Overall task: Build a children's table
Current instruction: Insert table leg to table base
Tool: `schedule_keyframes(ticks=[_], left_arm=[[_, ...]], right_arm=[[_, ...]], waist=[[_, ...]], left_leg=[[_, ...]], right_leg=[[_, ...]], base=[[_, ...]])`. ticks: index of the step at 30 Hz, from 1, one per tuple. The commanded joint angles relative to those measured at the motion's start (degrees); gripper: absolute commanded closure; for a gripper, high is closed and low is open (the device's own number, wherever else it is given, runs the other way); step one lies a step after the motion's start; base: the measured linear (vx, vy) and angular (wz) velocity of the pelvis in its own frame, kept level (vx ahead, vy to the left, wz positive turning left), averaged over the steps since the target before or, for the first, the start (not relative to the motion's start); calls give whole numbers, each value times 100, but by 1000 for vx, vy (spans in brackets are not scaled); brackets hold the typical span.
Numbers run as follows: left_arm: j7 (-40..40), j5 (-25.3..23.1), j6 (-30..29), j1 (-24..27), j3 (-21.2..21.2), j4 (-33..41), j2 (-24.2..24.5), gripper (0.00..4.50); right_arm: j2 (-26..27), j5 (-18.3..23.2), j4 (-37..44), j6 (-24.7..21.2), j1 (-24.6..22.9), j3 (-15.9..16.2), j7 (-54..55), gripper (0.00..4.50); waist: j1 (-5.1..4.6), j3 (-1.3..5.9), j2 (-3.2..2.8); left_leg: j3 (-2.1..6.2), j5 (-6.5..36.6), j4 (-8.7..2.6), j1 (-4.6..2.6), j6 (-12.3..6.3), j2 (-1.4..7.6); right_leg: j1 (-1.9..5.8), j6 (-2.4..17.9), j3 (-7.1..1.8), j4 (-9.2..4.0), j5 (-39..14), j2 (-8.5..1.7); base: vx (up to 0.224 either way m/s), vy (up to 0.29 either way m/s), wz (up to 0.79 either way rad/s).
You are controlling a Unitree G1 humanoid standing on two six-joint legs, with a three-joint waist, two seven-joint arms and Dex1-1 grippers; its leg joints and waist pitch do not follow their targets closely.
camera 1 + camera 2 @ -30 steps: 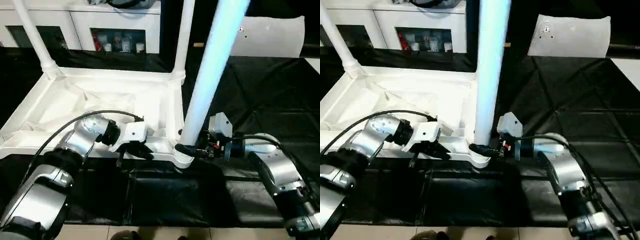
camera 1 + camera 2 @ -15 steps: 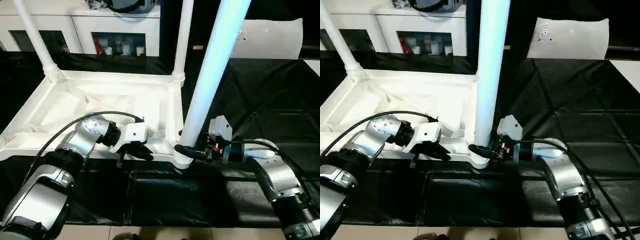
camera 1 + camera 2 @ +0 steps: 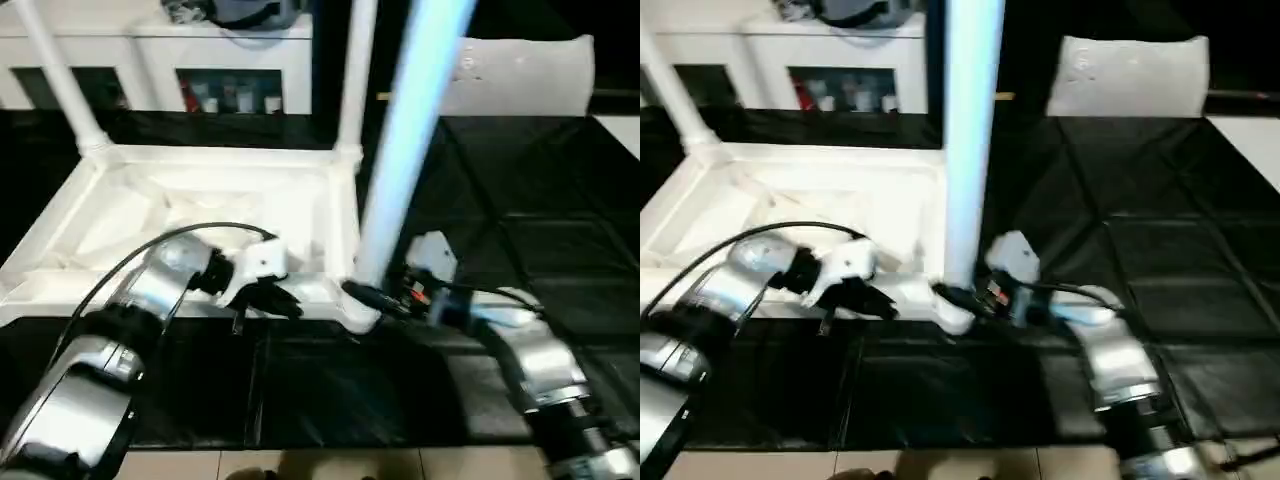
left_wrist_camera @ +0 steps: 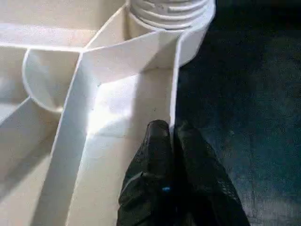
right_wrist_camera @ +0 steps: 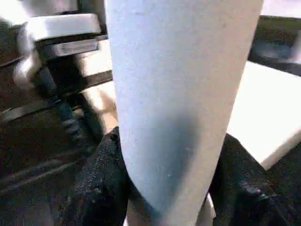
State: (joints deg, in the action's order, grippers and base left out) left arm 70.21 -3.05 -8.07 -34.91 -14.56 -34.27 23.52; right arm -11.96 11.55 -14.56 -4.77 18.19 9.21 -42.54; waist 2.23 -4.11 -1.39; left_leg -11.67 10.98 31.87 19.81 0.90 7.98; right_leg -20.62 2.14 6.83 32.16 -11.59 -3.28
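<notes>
Left tool (image 3: 268, 298) pinched closed on near rim of upturned tabletop (image 3: 200, 215), at 7 o'clock of frame centre. Right tool (image 3: 362, 296) clamped half-wide around upright leg (image 3: 405, 150) seated in near-right corner socket (image 3: 358, 312).

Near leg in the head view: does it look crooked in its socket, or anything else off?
The near leg leans toward the robot's right in the left eye view but stands near upright in the right eye view, so no clear tilt. The right end effector grips its base; the left end effector pinches the tabletop rim. Nothing looks damaged.
</notes>
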Motion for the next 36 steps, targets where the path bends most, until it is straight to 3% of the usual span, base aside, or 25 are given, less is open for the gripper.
schedule_keyframes(ticks=[1, 2, 4, 5, 6, 7, 8, 9, 10, 12, 14, 15, 17, 19, 23, 27, 30, 33, 34, 35, 36], left_arm=[[-668, 603, -631, 46, 298, 631, -491, 450], [-1116, 711, -1136, 237, 476, 1124, -750, 450], [-1644, 768, -1604, 385, 651, 1563, -1124, 450], [-1857, 767, -1776, 427, 720, 1715, -1293, 450], [-2184, 715, -1941, 489, 785, 1923, -1558, 450], [-2366, 640, -2028, 547, 764, 2102, -1711, 450], [-2444, 593, -2054, 582, 733, 2200, -1788, 450], [-2481, 555, -2071, 613, 693, 2281, -1834, 450], [-2564, 512, -2171, 665, 673, 2426, -1885, 450], [-2740, 398, -2251, 736, 619, 2620, -1896, 450], [-2709, 207, -1945, 738, 502, 2527, -1713, 450], [-2643, 100, -1764, 743, 418, 2492, -1561, 450], [-2435, 11, -1427, 761, 306, 2459, -1291, 450], [-2302, 3, -1248, 781, 254, 2453, -1148, 450], [-1827, -118, -363, 720, 146, 1982, -629, 450], [-1343, 55, 533, 481, 272, 1246, -374, 450], [-1322, 232, 668, 335, 409, 966, -364, 450], [-1228, 496, 528, 250, 584, 986, -364, 394], [-1241, 712, 341, 185, 766, 1055, -413, 387], [-1283, 907, 152, 124, 941, 1131, -469, 373], [-1346, 1229, -100, 18, 1201, 1254, -566, 358]], right_arm=[[173, -468, -814, -629, -148, 258, 648, 260], [454, -473, -1037, -665, 32, 149, 1097, 260], [716, -552, -1406, -570, 310, 102, 1534, 260], [818, -584, -1549, -527, 426, 82, 1697, 260], [971, -624, -1762, -450, 613, 47, 1942, 260], [1074, -650, -1880, -414, 736, 22, 2114, 260], [1133, -655, -1942, -404, 805, 6, 2200, 260], [1176, -656, -1982, -405, 853, -7, 2260, 260], [1239, -665, -2003, -424, 887, -37, 2320, 260], [1336, -708, -2031, -383, 931, -104, 2446, 260], [1341, -698, -2010, -329, 902, -120, 2393, 260], [1337, -669, -1993, -285, 886, -138, 2325, 260], [1334, -575, -1940, -127, 862, -240, 2216, 260], [1335, -491, -1900, -19, 854, -334, 2158, 260], [1284, 20, -1483, 159, 808, -820, 1930, 260], [1158, 958, -679, 2, 799, -1338, 1349, 260], [1049, 1172, -428, -131, 800, -1414, 1042, 260], [875, 1285, -173, -392, 763, -1364, 765, 260], [752, 1327, -18, -562, 735, -1328, 668, 260], [645, 1357, 110, -708, 711, -1302, 607, 260], [492, 1482, 320, -1025, 667, -1293, 548, 260]], waist=[[-50, 88, 2], [-79, 89, 11], [-195, 80, 22], [-208, 87, -3], [-252, 90, 53], [-255, 52, 68], [-261, 83, 114], [-235, 75, 84], [-237, 135, 132], [-211, 169, 139], [-206, 191, 133], [-193, 213, 136], [-175, 255, 153], [-143, 306, 189], [-130, 368, 191], [-111, 392, 189], [-76, 418, 174], [-28, 435, 195], [-8, 457, 247], [24, 460, 217], [45, 456, 243]], left_leg=[[518, 2577, -469, -92, 194, 749], [524, 2701, -454, -105, 219, 745], [549, 2904, -471, -55, 279, 743], [540, 2983, -450, -90, 316, 746], [507, 3042, -420, -145, 342, 729], [515, 3027, -400, -118, 237, 675], [509, 2891, -386, -108, 194, 682], [495, 2560, -393, -63, 75, 677], [465, 2178, -413, -7, -16, 703], [405, 1662, -408, 15, -157, 720], [377, 1348, -387, 63, -291, 703], [358, 1232, -368, 46, -350, 695], [337, 1126, -337, 37, -408, 682], [326, 902, -285, 73, -495, 655], [310, 615, -243, 94, -635, 644], [305, 455, -225, 80, -754, 666], [292, 387, -200, 61, -725, 676], [285, 269, -175, 82, -721, 671], [272, 196, -146, 100, -730, 656], [272, 157, -135, 93, -705, 664], [266, 130, -121, 107, -710, 677]], right_leg=[[11, 681, -506, -624, -3657, -895], [-6, 627, -507, -633, -3741, -892], [3, 631, -484, -620, -3592, -866], [-28, 663, -499, -607, -3523, -870], [-72, 721, -512, -622, -3435, -862], [-64, 625, -483, -684, -3663, -873], [-36, 624, -499, -673, -3648, -899], [-18, 620, -528, -679, -3506, -905], [38, 679, -554, -613, -3079, -878], [41, 857, -580, -527, -2327, -847], [91, 988, -576, -459, -1843, -840], [88, 1013, -570, -442, -1669, -821], [105, 1056, -572, -419, -1503, -820], [141, 1069, -566, -381, -1393, -838], [150, 1012, -563, -300, -1030, -784], [149, 1098, -534, -226, -536, -747], [136, 1148, -529, -181, -393, -753], [149, 1223, -528, -123, -214, -762], [156, 1278, -530, -103, -109, -782], [148, 1331, -534, -75, -52, -786], [144, 1384, -518, -52, 12, -770]], base=[[0, 0, 0], [0, 0, 0], [-18, 25, -5], [0, 0, 0], [0, 0, 0], [0, 0, 0], [0, 0, 0], [0, 0, 0], [0, 0, 0], [0, 0, 0], [25, -9, 0], [50, -19, 1], [0, 0, 0], [0, 0, 0], [0, 0, 0], [0, 0, 0], [0, 0, 0], [0, 0, 0], [0, 0, 0], [0, 0, 0], [0, 0, 0]])
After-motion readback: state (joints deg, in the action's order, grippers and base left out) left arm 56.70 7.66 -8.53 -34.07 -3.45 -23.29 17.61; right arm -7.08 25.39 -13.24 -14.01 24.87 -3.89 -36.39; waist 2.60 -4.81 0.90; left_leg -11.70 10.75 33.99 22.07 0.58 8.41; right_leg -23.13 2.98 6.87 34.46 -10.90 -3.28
